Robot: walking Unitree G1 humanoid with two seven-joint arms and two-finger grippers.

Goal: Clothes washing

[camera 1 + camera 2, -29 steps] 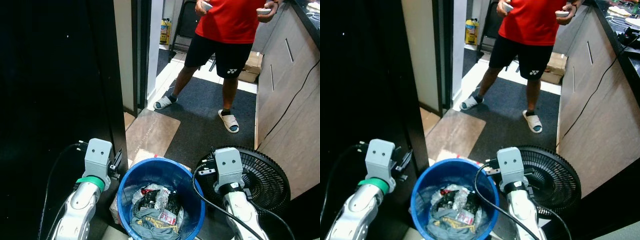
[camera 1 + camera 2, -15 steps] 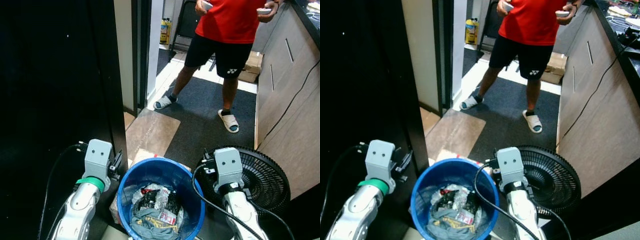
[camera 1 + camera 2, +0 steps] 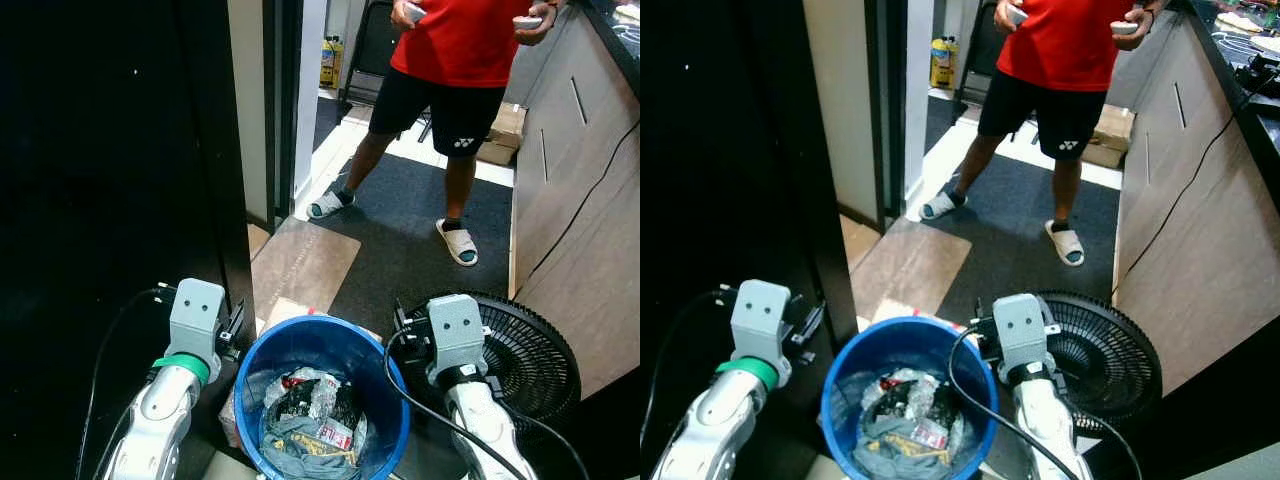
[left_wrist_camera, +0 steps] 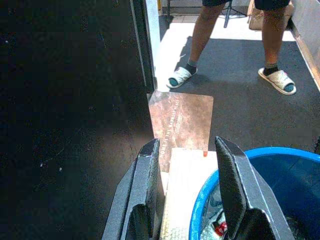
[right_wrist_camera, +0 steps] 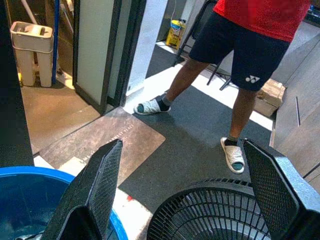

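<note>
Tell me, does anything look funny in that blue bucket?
Yes. The bucket holds crumpled wrappers and packets on top of grey cloth, which looks more like rubbish than washing. A fan also lies flat on the floor beside it.

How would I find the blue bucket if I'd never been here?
Look at the floor right in front of the robot, between its two silver arms. The blue bucket stands there beside a black fan. It is the only round bright blue thing, with crumpled wrappers inside.
</note>
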